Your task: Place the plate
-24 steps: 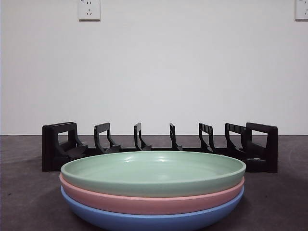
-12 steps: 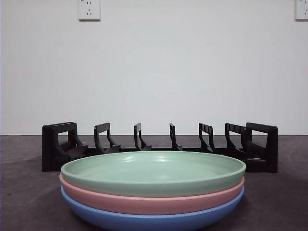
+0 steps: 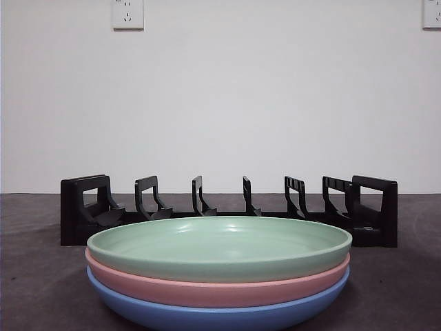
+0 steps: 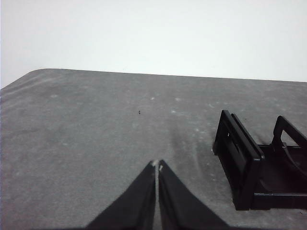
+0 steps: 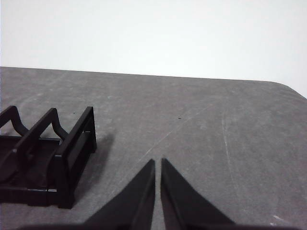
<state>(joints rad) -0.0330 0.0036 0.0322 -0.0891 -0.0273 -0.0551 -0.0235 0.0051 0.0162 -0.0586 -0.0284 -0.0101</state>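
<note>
A green plate (image 3: 219, 243) lies on top of a stack of three, nested in a pink plate (image 3: 218, 289) that sits in turn in a blue plate (image 3: 219, 317) at the bottom. The stack rests flat on the dark grey table (image 3: 34, 276), near and large in the front view, with no gripper touching it. Directly behind the stack stands a black plate rack (image 3: 227, 207), its row of upright dividers running across the table and every slot bare.

Neither wrist view shows the plates. The left gripper (image 4: 157, 165) hangs above bare tabletop (image 4: 86, 124) with its two black jaws pressed together, only a thin seam between the tips, holding nothing. One end frame of the rack (image 4: 240, 163) stands near the fingers, off to one side of them and apart from them, not between them.

The right gripper (image 5: 158, 162) is likewise over open table (image 5: 216, 124), its jaws closed tip to tip with just a narrow slit between them and nothing pinched. The other end frame of the rack (image 5: 72, 153) stands beside those fingers, clear of them, casting a soft shadow on the table toward the gripper.

A white wall behind the table carries a socket (image 3: 128, 14) high up, and part of another socket (image 3: 432, 14) at the far edge.
</note>
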